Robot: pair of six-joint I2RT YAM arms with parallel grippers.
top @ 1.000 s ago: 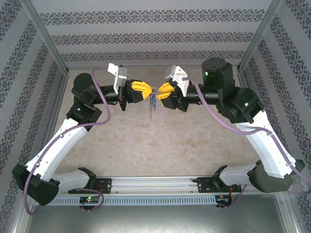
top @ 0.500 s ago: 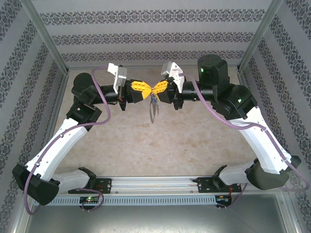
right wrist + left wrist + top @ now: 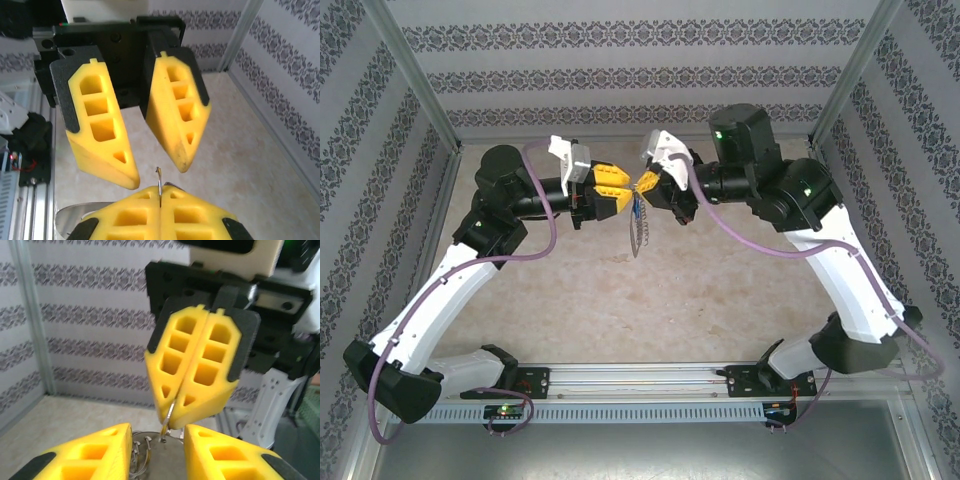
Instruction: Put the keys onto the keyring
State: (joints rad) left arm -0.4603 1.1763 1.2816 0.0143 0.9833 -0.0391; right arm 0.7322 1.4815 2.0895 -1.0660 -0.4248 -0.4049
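Though left claw (image 3: 157, 172) partly open, fingers apart; right claw (image 3: 172, 414) pinched shut on hanging keyring (image 3: 638, 230).

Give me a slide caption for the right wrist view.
Right gripper shut on a thin wire of the keyring, facing the open left gripper.

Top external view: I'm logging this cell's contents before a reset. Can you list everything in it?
keyring: one, grey, hanging above the table from the right gripper.
key: one, blue head, at the keyring's top.
table: one, beige, under both arms.
walls: three, white with grey patterned bands, around the table.
left gripper: one, yellow fingers, open, facing the right gripper.
right gripper: one, yellow fingers, shut on a keyring wire.
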